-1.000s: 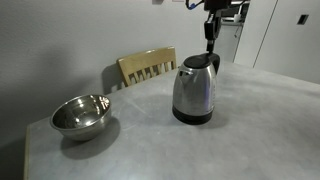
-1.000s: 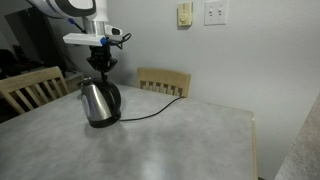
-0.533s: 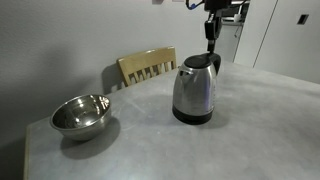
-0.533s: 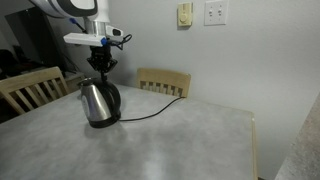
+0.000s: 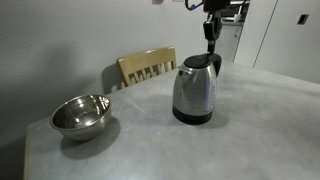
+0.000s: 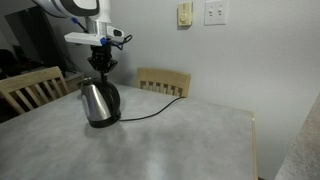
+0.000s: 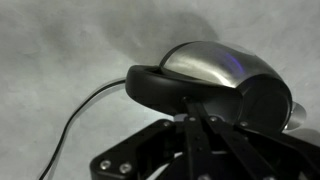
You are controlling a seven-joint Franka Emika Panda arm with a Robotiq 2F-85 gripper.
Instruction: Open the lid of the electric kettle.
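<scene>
A stainless steel electric kettle [image 5: 194, 90] with a black handle and black base stands on the grey table in both exterior views [image 6: 99, 102]. Its lid is down. My gripper [image 5: 211, 44] hangs straight down just above the kettle's handle, also shown in an exterior view [image 6: 101, 68]. In the wrist view the fingers [image 7: 190, 108] are pressed together, tips right above the black handle ring of the kettle [image 7: 215, 65]. Nothing is held between them.
A steel bowl [image 5: 80, 114] sits on the table away from the kettle. The kettle's black cord [image 6: 150, 112] runs across the table toward the wall. Wooden chairs [image 5: 146, 66] [image 6: 163, 81] stand at the table's edges.
</scene>
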